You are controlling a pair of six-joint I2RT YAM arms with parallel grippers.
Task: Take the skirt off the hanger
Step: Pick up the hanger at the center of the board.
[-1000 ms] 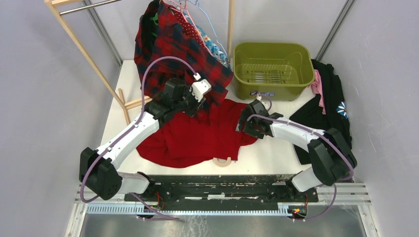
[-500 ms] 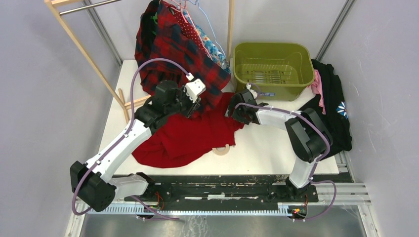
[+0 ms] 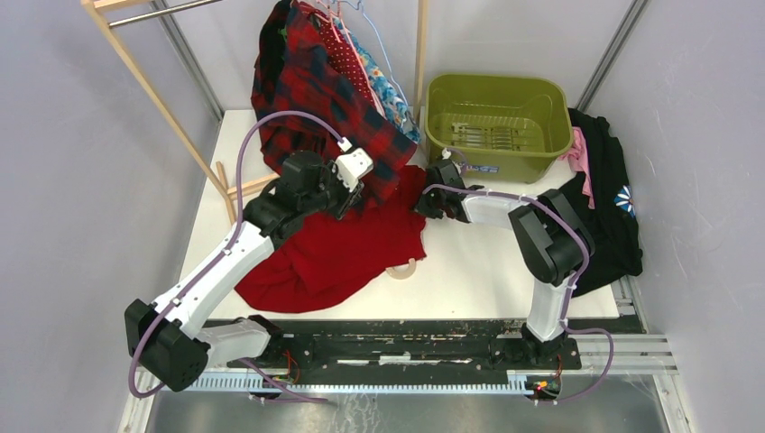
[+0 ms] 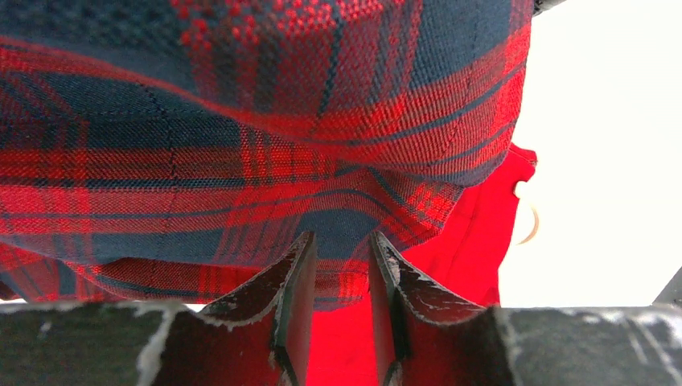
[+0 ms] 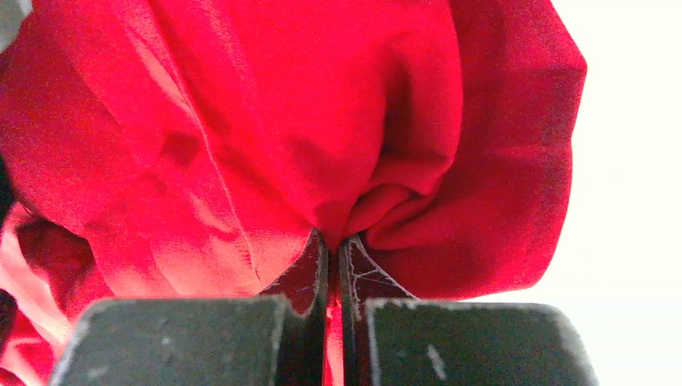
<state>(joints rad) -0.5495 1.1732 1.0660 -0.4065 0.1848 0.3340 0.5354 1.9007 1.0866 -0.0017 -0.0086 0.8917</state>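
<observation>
The red skirt (image 3: pixel 343 248) lies crumpled on the white table, and only the wooden hook of its hanger (image 3: pixel 406 269) pokes out at its near right edge; the rest of the hanger is hidden under the cloth. My right gripper (image 3: pixel 422 202) is shut on a bunched fold at the skirt's far right corner; in the right wrist view the gripper (image 5: pixel 334 236) pinches red skirt (image 5: pixel 281 121) cloth. My left gripper (image 3: pixel 350 194) is above the skirt, in front of a hanging plaid garment. The left gripper (image 4: pixel 343 237) has its jaws apart, with plaid hem beyond the tips, the skirt (image 4: pixel 474 241) below and the hanger (image 4: pixel 531 221) hook at right.
A red-and-navy plaid garment (image 3: pixel 316 99) and other clothes hang from a wooden rack (image 3: pixel 153 90) at the back left. A green bin (image 3: pixel 496 126) stands at the back right. Black clothes (image 3: pixel 604 198) lie heaped along the right edge.
The right arm swung back and left, and its gripper closed on the skirt's far right corner. The skirt slid left and the hanger hook slid back. The left arm drew slightly left.
</observation>
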